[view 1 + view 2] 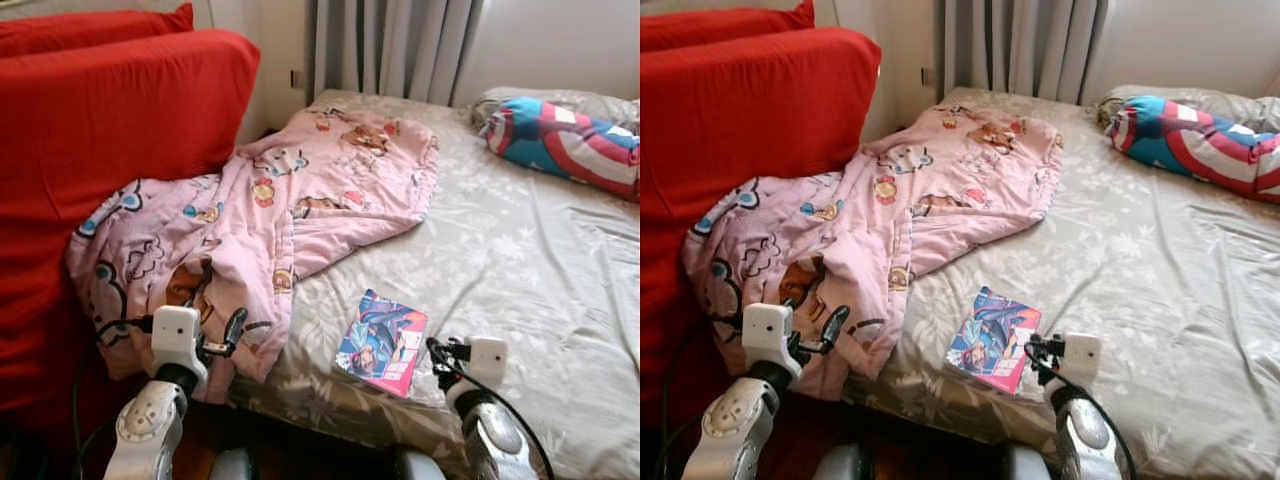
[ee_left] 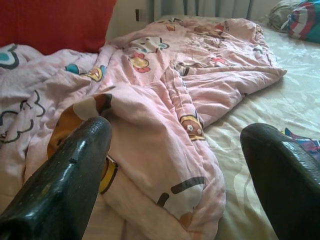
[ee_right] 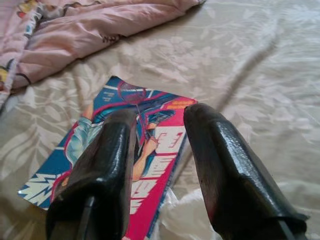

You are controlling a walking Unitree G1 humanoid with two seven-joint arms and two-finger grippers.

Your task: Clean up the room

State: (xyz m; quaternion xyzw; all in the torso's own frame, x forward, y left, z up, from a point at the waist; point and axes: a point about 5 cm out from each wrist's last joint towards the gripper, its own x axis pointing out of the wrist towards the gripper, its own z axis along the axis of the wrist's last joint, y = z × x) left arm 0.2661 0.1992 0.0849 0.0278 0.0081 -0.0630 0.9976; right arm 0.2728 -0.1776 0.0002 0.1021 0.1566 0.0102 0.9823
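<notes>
Both jaws parted, empty: right gripper [image 3: 155, 150] over book [image 3: 125, 165].

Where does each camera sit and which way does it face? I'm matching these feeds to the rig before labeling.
Left eye view: on the head, looking forward and down at the bed, pink quilt and comic book; both silver arms show.
Right eye view: the head's other eye, same scene.
Left wrist view: looks along the open left gripper at the quilt.
Right wrist view: looks along the right gripper, fingers apart, at the comic book.
Shared: the quilt and the comic book appear in every view.
</notes>
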